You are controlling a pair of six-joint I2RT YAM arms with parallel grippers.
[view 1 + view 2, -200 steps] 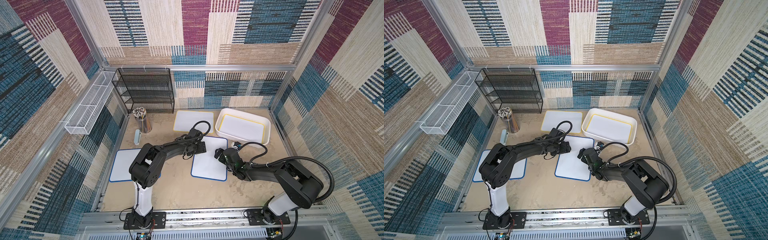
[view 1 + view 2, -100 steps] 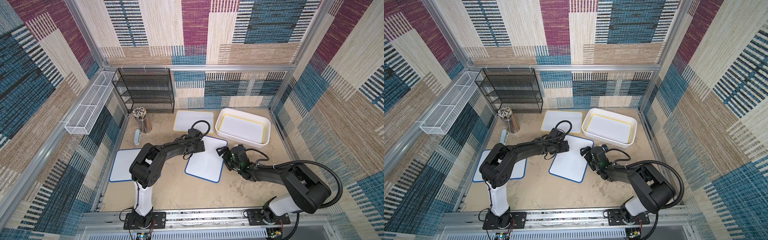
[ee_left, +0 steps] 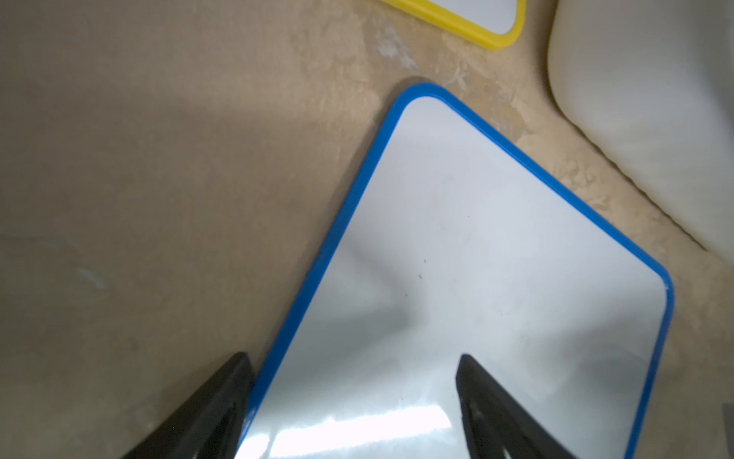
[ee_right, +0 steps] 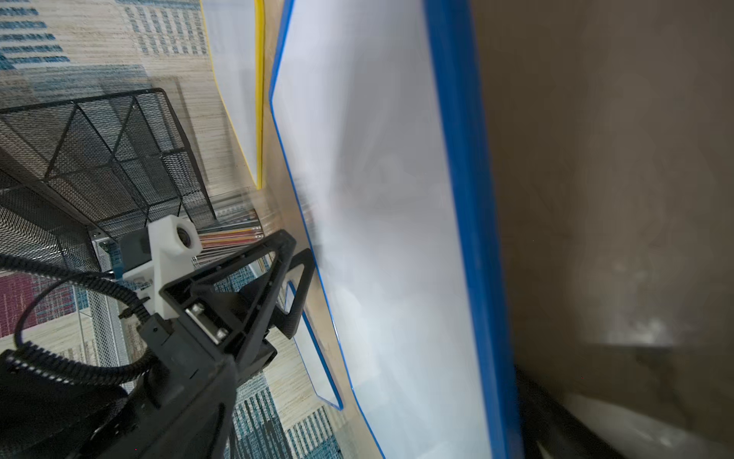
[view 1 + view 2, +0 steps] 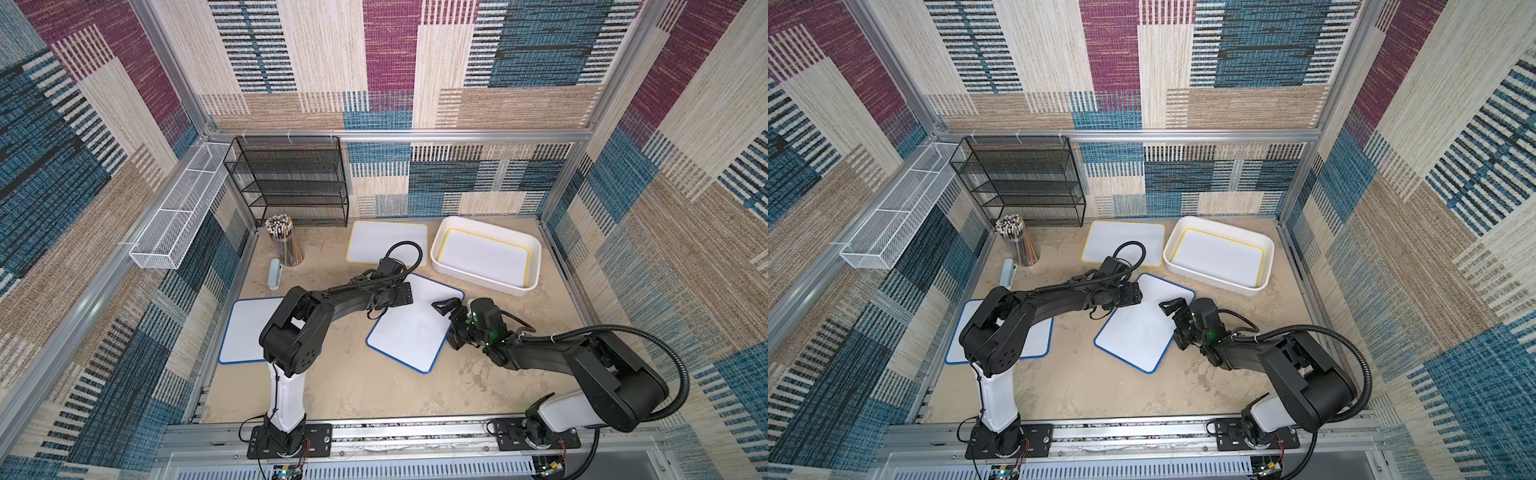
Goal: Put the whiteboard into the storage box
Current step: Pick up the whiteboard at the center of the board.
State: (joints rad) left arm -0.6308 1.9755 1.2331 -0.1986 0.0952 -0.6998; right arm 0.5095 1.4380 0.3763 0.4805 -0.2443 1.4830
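Starting at the left, a white wire-mesh tray (image 5: 183, 212) hangs on the wall beside a black mesh rack (image 5: 295, 178), with a cup of pencils (image 5: 284, 245) in front of it. A flat blue-framed board (image 5: 245, 328) lies partly hidden under the left arm (image 5: 299, 328). The left gripper (image 3: 350, 359) stands with its fingers apart, straddling one long blue edge of the whiteboard (image 5: 415, 328), a thin glossy rectangle with rounded corners on the sandy table (image 5: 374, 395) mid-scene. Its long axis slants, the far end pointing right toward the storage box (image 5: 478, 279). The right gripper (image 5: 449, 322), jaws spread, sits at the whiteboard's right long edge; its lower finger is hidden, so that edge may be slightly raised. The storage box, smooth white plastic, holds a yellow-framed board (image 5: 484, 257).
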